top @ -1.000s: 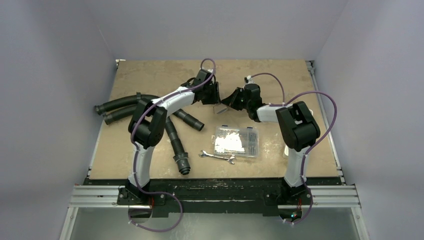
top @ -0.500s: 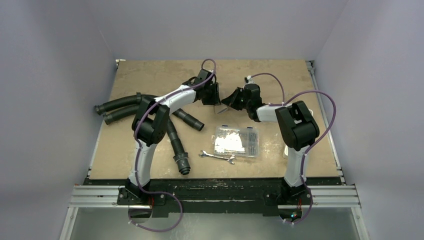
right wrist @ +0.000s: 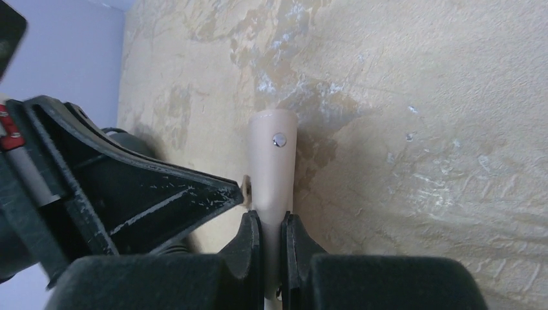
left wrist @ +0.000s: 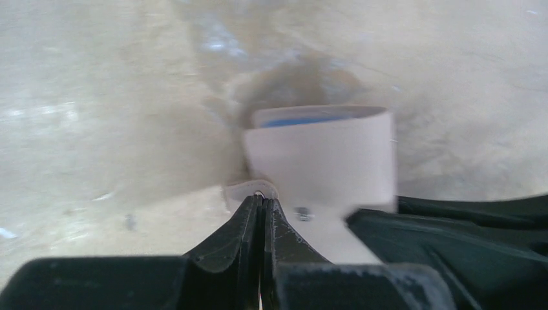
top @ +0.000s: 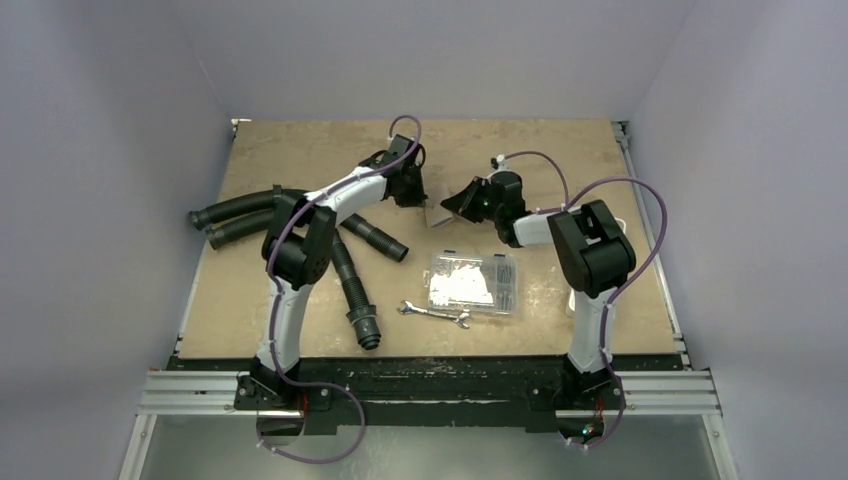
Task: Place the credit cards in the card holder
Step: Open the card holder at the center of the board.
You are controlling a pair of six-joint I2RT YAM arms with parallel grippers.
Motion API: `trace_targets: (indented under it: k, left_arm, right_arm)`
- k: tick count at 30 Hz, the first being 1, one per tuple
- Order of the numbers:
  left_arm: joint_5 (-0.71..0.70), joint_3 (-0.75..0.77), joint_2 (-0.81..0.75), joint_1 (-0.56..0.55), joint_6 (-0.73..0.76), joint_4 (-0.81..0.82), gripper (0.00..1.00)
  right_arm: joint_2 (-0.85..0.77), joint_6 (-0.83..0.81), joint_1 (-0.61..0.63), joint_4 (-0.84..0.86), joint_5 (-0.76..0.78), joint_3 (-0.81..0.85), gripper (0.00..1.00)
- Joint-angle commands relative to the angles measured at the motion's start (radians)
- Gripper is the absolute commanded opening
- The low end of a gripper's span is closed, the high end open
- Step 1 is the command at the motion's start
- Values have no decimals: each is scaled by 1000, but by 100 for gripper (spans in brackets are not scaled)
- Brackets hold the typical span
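**A:** Both arms are out over the far middle of the table (right wrist: 420, 97), nose to nose, with the card holder (left wrist: 320, 161) caught between them. The left gripper (left wrist: 262, 203) has its fingers pressed together on a small flap (left wrist: 249, 190) at the holder's near corner, no gap showing.

**B:** And the right gripper (right wrist: 272, 223) is clamped narrow on the holder itself, taking it edge-on. From that wrist the holder runs straight out from the fingers, long axis away from the camera, with the stud (right wrist: 279, 139) near the far tip.

**A:** Here's what matters: from the left wrist the broad tan face is toward us and the open mouth is on the far edge, away from the left fingers. There's a strip of blue in that mouth, so I'd say a card (left wrist: 304, 120) is already seated.

**B:** Agreed. Any loose cards?

**A:** None I can pick out from above. If there's another, it has to come in from beyond that mouth, sliding back toward the left fingers. The right arm grips the body and the left only the flap, so the left looks like the one to spare.

**B:** Is the holder touching the table?

**A:** Can't tell.
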Motion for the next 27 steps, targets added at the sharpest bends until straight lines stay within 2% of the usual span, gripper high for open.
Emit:
trace_targets:
  k: [1,8,10,12,14,16,20,25,27]
  left_arm:
    - [-132,-29,-3,63,-15,-42,0]
    - [-115,-54,-31,64,-11,-24,0]
    - [-94,-66,-59,62,-8,-26,0]
    - [-55,-96,-97,65,8,-11,12]
    - [48,-119,-121,65,49,17,31]
    - [120,-131,-121,61,91,39,41]
    - [132,-129,-110,55,122,47,47]
    - [132,-129,-146,56,128,67,56]
    - [150,-134,-158,55,128,84,58]
  right_arm:
    - [30,33,-21,16,-80,-42,0]
    - [56,36,-30,44,-129,-30,0]
    - [62,-14,-29,-7,-152,-4,0]
    - [49,-76,-29,-76,-141,16,2]
    - [26,-180,-27,-206,-60,62,13]
    - [11,-251,-23,-317,-10,107,24]
    - [-11,-343,-22,-476,65,175,38]
    - [-57,-441,2,-579,166,213,60]
    - [-73,-491,23,-630,227,231,65]
